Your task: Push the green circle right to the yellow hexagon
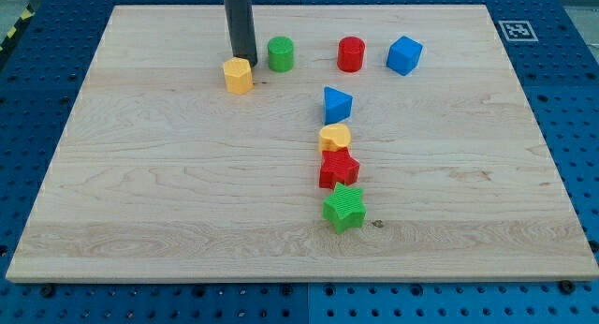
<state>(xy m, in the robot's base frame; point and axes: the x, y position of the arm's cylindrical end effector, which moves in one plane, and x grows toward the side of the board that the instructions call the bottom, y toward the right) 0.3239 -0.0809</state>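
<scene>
- Camera view, task objects: the green circle [280, 53] stands near the view's top of the wooden board [168, 174], just to the view's right of the yellow hexagon [239, 75], which lies slightly lower. A narrow strip of bare wood appears to separate them, so they are close but seemingly not touching.
- Camera view, tool: my tip [244, 61] rests between the two, against the hexagon's upper right edge and just left of the circle. The arm ends in a plain rod with no jaws, so there is nothing to open, close or clamp.
- Progress, as a judgement: the circle looks nearly delivered; what remains is closing the small gap, which the rod itself now occupies.
- Other blocks: a red circle [351, 54] and a blue cube [404, 55] along the top; a blue triangle [337, 105], a second yellow block [334, 137], a red star [338, 169] and a green star [343, 207] in a column at centre.
- Hidden or unclear: the rod's upper part is cut off at the view's top; the rod hides part of the gap, so contact cannot be settled; the second yellow block's shape is indistinct.
</scene>
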